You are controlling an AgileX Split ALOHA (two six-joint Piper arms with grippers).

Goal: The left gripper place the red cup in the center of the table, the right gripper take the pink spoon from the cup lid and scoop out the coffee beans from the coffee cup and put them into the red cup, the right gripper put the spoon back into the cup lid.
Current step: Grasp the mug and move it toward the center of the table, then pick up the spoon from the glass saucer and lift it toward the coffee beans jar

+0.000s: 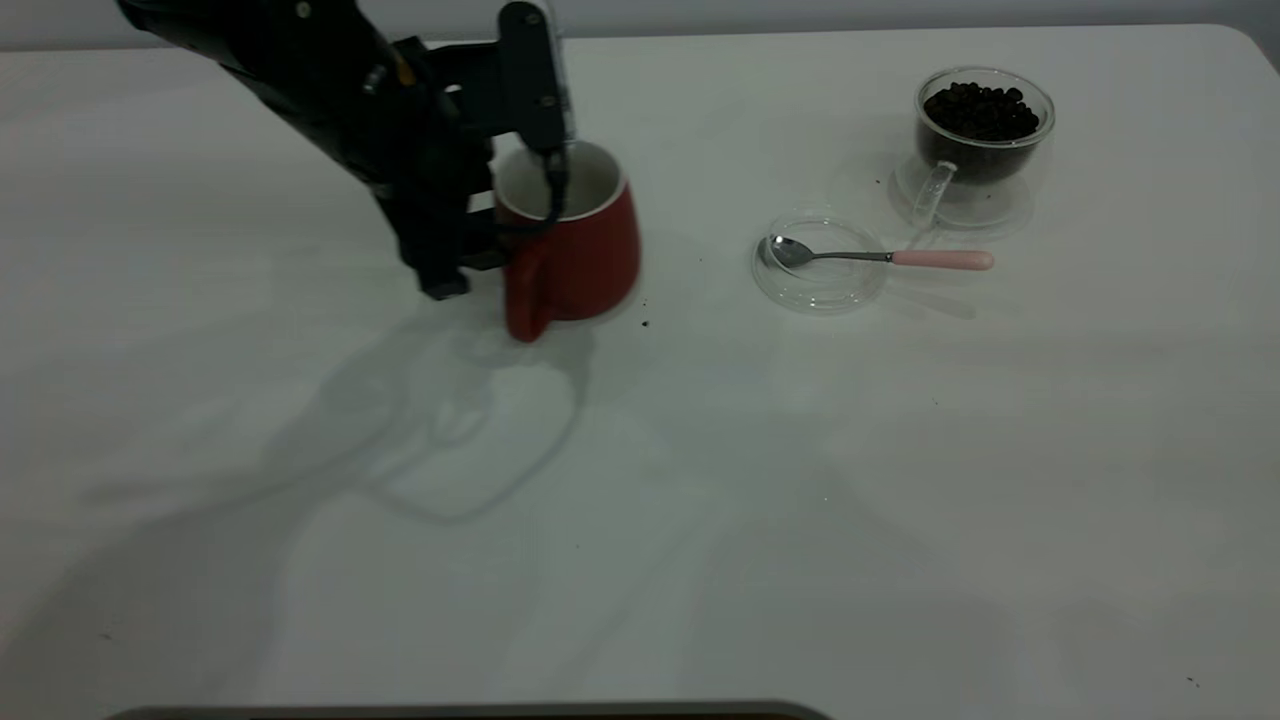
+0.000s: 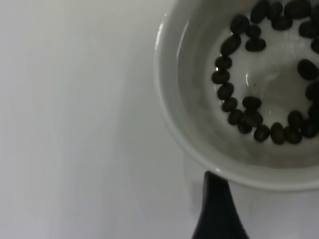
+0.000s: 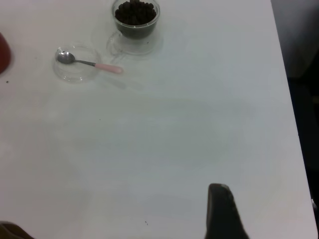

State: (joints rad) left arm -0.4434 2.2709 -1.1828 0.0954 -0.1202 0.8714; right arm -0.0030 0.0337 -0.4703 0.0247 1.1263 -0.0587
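Observation:
My left gripper (image 1: pixel 520 215) is open around the rim of the red cup (image 1: pixel 575 250), one finger inside and one outside by the handle. The cup stands left of the table's middle; it rests on the table. In the left wrist view its white inside (image 2: pixel 199 114) holds several coffee beans (image 2: pixel 251 114), with one finger (image 2: pixel 218 209) outside the rim. The pink-handled spoon (image 1: pixel 900 258) lies across the clear cup lid (image 1: pixel 815 290). The glass coffee cup (image 1: pixel 983 135) is full of beans. My right gripper (image 3: pixel 223 214) hangs over the table's right part, far from the spoon (image 3: pixel 94 64).
A stray bean (image 1: pixel 645 323) lies on the table right of the red cup. The table's right edge (image 3: pixel 289 99) runs close beside my right gripper. The white table (image 1: pixel 700 500) stretches wide in front of the objects.

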